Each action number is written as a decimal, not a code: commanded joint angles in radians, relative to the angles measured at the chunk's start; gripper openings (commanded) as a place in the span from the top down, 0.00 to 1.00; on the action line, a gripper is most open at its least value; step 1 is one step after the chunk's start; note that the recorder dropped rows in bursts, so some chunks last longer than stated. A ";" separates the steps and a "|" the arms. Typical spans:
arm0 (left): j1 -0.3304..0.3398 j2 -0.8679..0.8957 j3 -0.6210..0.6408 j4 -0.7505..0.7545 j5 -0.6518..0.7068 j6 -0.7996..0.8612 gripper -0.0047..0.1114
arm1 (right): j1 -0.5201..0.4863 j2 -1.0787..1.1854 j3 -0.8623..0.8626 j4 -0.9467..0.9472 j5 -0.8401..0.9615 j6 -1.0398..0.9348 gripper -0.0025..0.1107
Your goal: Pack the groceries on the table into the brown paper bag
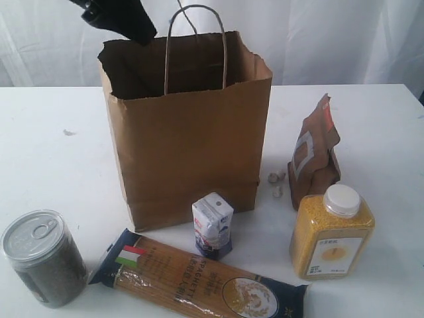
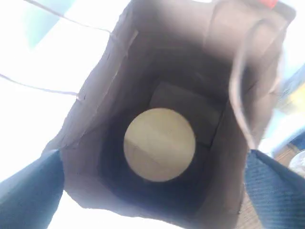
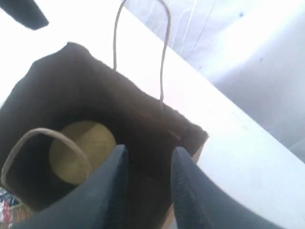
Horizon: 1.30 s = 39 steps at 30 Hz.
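The jar already stands on the floor of the bag, lid up. The left hand hangs over the bag's mouth, fingers apart and empty. The right hand hovers by the rim, fingers also apart.

On the white desk, everything left lies in front of or beside the bag:
- **Left arm's side:** the can is upright at the front left.
- **Right arm's side:** the bottle and the pouch.
- **Middle front:** the carton, just behind the spaghetti.

The spaghetti lies flat, its long axis slanting across the front. It likely has to go in on end, since the jar leaves only a strip of floor.
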 commanded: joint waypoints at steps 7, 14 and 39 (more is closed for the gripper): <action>0.006 -0.100 -0.003 -0.035 0.026 -0.052 0.06 | -0.006 -0.097 -0.004 -0.028 -0.047 0.076 0.71; 0.023 -0.174 -0.002 -0.026 0.091 -0.093 0.14 | -0.006 -0.197 -0.002 -0.048 -0.014 0.102 0.71; 0.086 -0.629 0.366 -0.018 0.141 -0.232 0.63 | -0.006 -0.633 0.369 -0.166 0.104 0.211 0.71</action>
